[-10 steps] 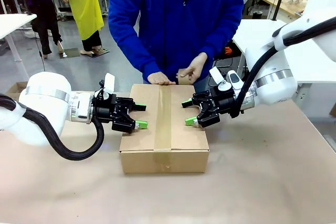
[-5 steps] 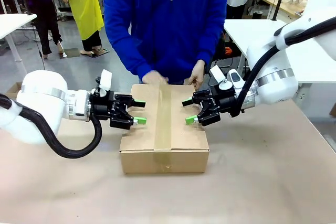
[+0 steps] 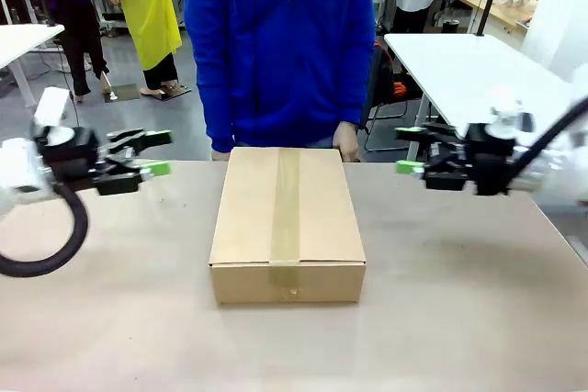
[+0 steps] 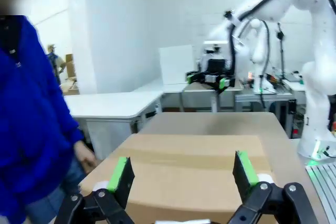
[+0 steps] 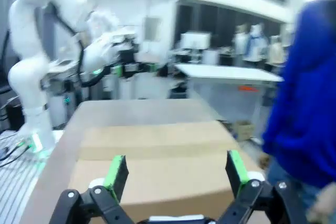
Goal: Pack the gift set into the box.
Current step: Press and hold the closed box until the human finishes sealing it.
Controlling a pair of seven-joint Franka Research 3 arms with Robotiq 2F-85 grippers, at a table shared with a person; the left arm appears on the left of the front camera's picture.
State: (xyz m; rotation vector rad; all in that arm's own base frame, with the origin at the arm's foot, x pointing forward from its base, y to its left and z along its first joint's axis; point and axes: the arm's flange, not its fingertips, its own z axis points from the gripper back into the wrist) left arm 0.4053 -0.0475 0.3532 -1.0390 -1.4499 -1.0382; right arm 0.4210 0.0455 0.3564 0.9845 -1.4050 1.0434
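Front view: tape strip [image 3: 286, 204] seals the box [image 3: 287, 225]

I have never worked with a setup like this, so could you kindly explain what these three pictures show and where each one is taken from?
These are two white robot arms at a table. The front picture looks across the table at a person in a blue top. The other two come from cameras on each arm's wrist, looking along its green-padded fingers. On the table lies a brown cardboard box, closed and taped along its top. The left gripper and right gripper hang open at either side of the box, holding nothing. The person's hands hang beyond the table's far edge.
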